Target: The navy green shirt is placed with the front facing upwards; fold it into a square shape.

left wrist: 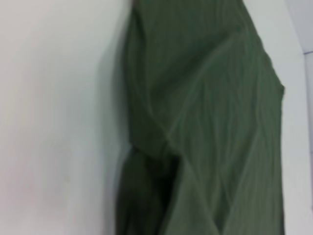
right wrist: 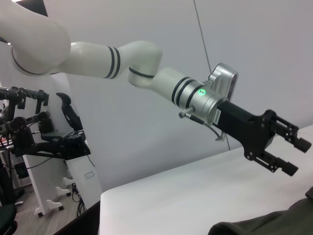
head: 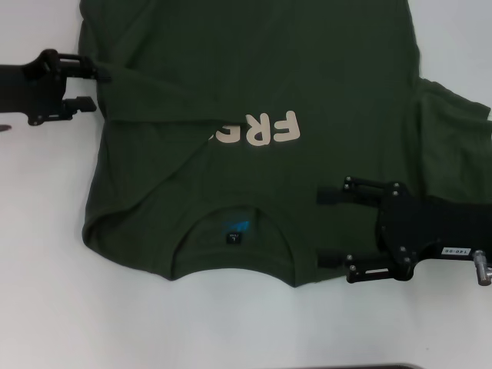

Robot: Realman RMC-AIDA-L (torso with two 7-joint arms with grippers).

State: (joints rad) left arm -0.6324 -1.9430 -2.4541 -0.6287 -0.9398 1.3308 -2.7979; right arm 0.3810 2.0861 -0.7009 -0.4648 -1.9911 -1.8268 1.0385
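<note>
Spread flat on white table (head: 46, 307): navy green shirt (head: 254, 84), collar near, left side folded over the lettering. Left gripper (head: 91, 86) released, at left edge. Right gripper (head: 327, 227) released, above near-right shoulder.

The navy green shirt (head: 254, 84) lies on the tabletop (head: 46, 292), left end effector (head: 91, 86) at its left edge, right end effector (head: 327, 227) over its right shoulder.

Navy green shirt (left wrist: 205, 127): dark fabric, creased, folded layers overlapping. Lies on white table (left wrist: 54, 122). Own fingers seen.
</note>
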